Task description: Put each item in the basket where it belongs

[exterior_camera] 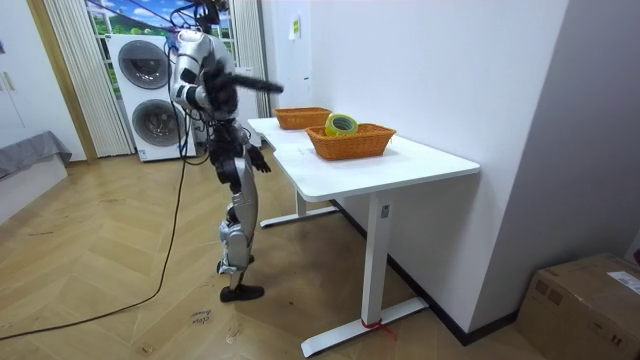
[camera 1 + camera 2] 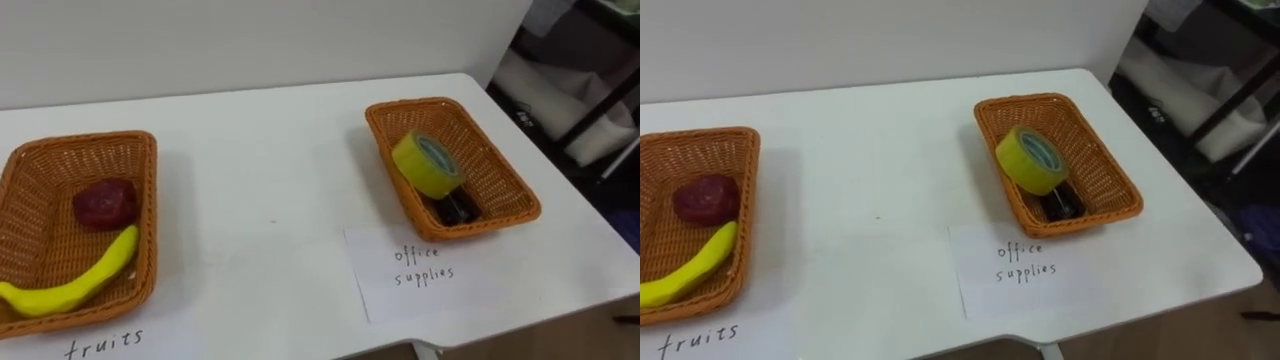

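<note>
the sorting is being judged as complete, as far as the views are showing it: nothing loose is being left on the smooth white tabletop point(image 2: 260, 180). the rectangular woven wicker basket for office supplies point(image 2: 505, 185) is being taken as the landmark. inside it a glossy yellow roll of tape point(image 2: 428, 162) is being propped, tilted on its edge, over a small black object point(image 2: 458, 208), possibly a stapler, which is being half covered. just in front of that basket a flat white paper label with handwriting point(image 2: 430, 290) is being displayed. well to the left of that basket a matching woven wicker basket for fruit point(image 2: 85, 140) is being used to hold a dull dark red rounded fruit point(image 2: 104, 203) and a smooth curved yellow banana point(image 2: 75, 285), just beside each other. in the room view the robot is being shown standing at the table's edge, on the room view's left of that basket. its raised hand point(image 1: 270, 86) and lowered hand point(image 1: 258, 162) are being seen too small there, so whether they are spread or closed cannot be told.
</note>
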